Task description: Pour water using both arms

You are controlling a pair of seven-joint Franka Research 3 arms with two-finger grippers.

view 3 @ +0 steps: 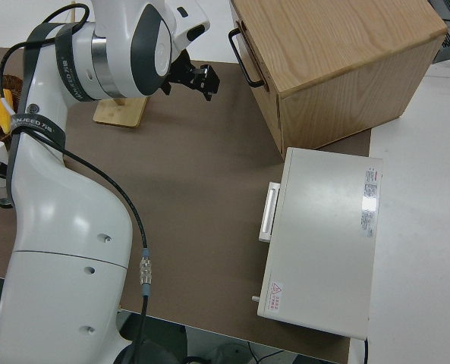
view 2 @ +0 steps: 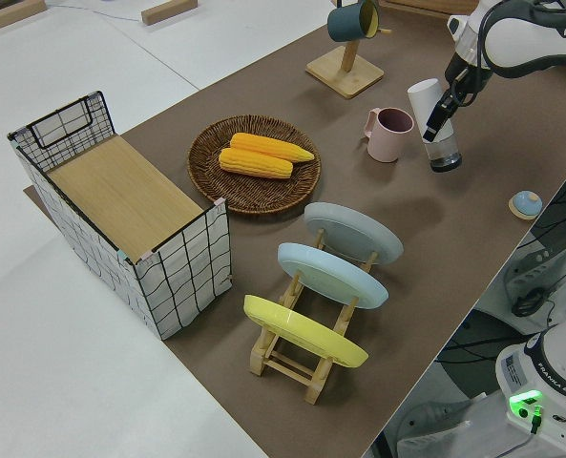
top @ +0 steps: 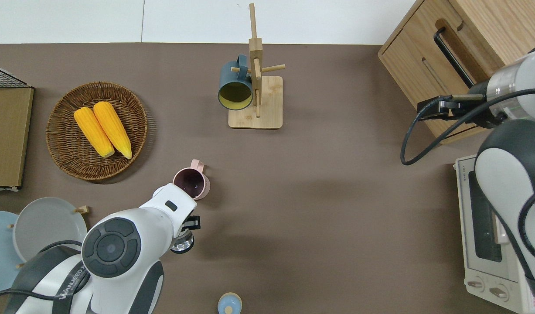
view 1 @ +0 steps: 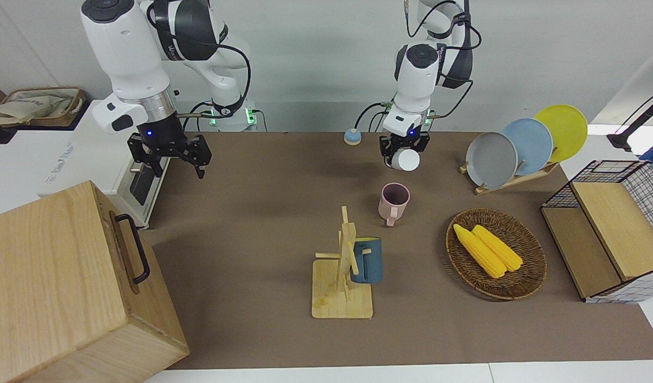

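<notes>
Landmark: round woven wicker basket (view 1: 523,276) holding two yellow corn cobs (view 1: 488,248). Wooden rack of three plates (view 1: 523,146) nearer the robots; wire-sided wooden crate (view 1: 613,234) beside it.

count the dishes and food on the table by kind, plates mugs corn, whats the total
plates: 3, grey, blue, yellow, all standing in the rack
mugs: 2, pink mug standing on the table, blue mug hanging on the wooden mug tree
corn cobs: 2, side by side in the wicker basket
total: 7
</notes>
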